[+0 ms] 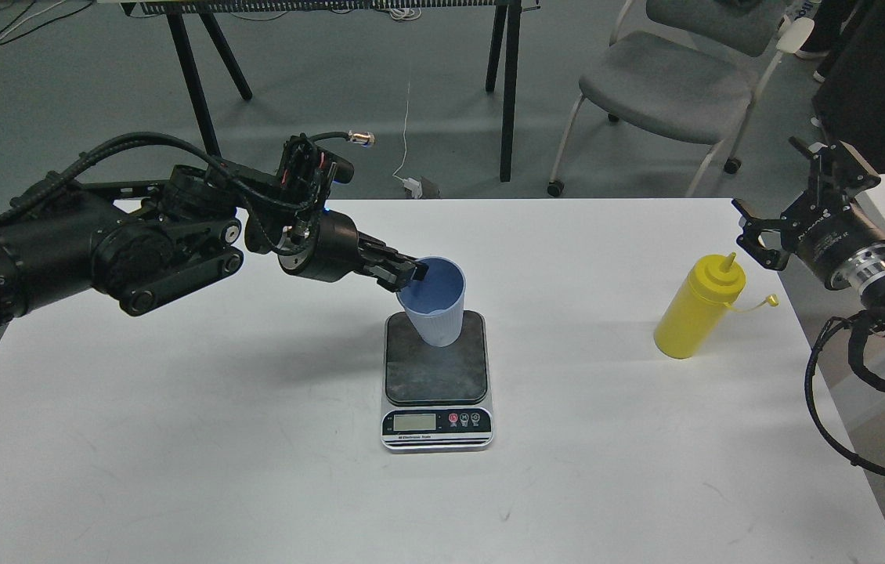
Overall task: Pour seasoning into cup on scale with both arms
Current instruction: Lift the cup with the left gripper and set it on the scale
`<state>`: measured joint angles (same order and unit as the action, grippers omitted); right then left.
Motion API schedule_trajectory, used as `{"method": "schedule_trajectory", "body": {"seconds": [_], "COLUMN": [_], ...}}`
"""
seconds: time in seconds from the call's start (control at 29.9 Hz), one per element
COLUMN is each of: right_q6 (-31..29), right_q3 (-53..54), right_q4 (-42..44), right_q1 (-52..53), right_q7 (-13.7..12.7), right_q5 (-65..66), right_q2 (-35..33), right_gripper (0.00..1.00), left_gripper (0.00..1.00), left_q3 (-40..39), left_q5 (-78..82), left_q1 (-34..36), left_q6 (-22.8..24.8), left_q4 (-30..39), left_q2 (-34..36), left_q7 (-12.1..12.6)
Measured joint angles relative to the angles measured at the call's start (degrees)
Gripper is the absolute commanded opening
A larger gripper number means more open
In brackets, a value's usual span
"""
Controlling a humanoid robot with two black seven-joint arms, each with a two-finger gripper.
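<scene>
The light blue cup (435,309) is held just above the dark platform of the scale (436,376) at the table's middle, tilted a little. My left gripper (408,275) is shut on the cup's left rim, one finger inside and one outside. The yellow seasoning bottle (697,309) stands upright on the table at the right, its cap hanging open on its tether. My right gripper (756,231) is open and empty, just above and to the right of the bottle's nozzle, apart from it.
The white table (254,439) carries only the scale and bottle. Its right edge lies close to the bottle. Behind the table stand a grey chair (670,86) and black table legs (509,86). A black cable loops by my right arm (826,392).
</scene>
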<state>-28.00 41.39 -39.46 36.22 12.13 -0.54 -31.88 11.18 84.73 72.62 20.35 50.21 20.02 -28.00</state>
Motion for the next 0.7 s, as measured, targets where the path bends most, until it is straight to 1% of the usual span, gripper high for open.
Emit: {"method": "schedule_trajectory", "body": {"seconds": [0.57, 0.64, 0.67, 0.7], "right_q6": [0.00, 0.00, 0.00, 0.00], "right_q3": [0.00, 0.00, 0.00, 0.00], "right_q4": [0.00, 0.02, 0.05, 0.07], "right_q1": [0.01, 0.00, 0.00, -0.01], "right_q7": [0.00, 0.00, 0.00, 0.00], "right_q5": [0.01, 0.01, 0.01, 0.01], "right_q2": [0.14, 0.11, 0.10, 0.10], "right_gripper": [0.99, 0.99, 0.99, 0.99], "left_gripper": [0.14, 0.17, 0.22, 0.30], "left_q3": [0.34, 0.34, 0.34, 0.33], "left_q5": [0.27, 0.27, 0.27, 0.27], "left_q1": [-2.69, -2.78, -2.80, -2.81], "left_q6": [-0.45, -0.48, -0.49, -0.49], "left_q4": [-0.01, -0.01, -0.01, 0.00], "left_q2": [-1.88, -1.88, -1.86, -1.83], "left_q7": [0.00, 0.00, 0.00, 0.00]}}
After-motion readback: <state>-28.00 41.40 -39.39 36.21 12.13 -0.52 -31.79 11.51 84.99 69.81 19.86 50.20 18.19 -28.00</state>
